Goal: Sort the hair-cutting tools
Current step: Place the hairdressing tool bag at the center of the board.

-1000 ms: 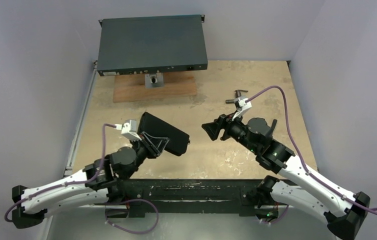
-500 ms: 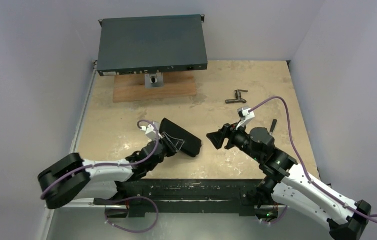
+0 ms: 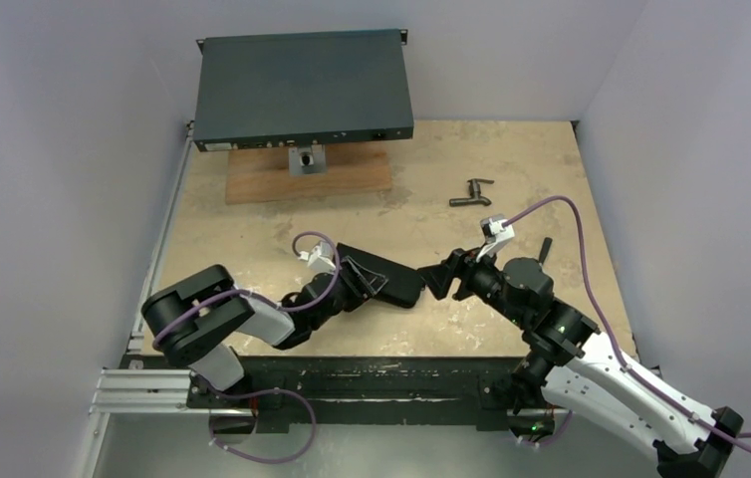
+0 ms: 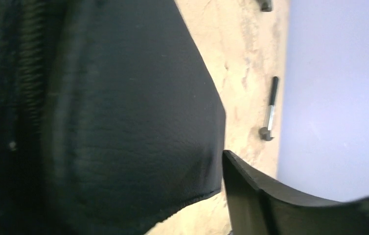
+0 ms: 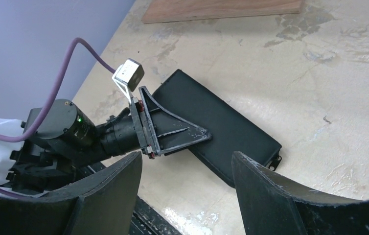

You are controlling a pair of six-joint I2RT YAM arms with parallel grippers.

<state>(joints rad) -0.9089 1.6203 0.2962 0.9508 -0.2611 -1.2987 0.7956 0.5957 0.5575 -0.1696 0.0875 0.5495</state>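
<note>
One black pouch [image 5: 231, 131] lies on the counter [image 5: 349, 88] just ahead of the right end effector [image 5: 185, 188], whose fingers are apart and empty. The left end effector [image 5: 203, 133] lies over it, grip unclear. The hair-cutting tools are hidden from view.

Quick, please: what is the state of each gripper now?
Left gripper: against the black case; open or shut cannot be told.
Right gripper: open, holding nothing.

Soft, even light; the left wrist view is dark and blurred.
</note>
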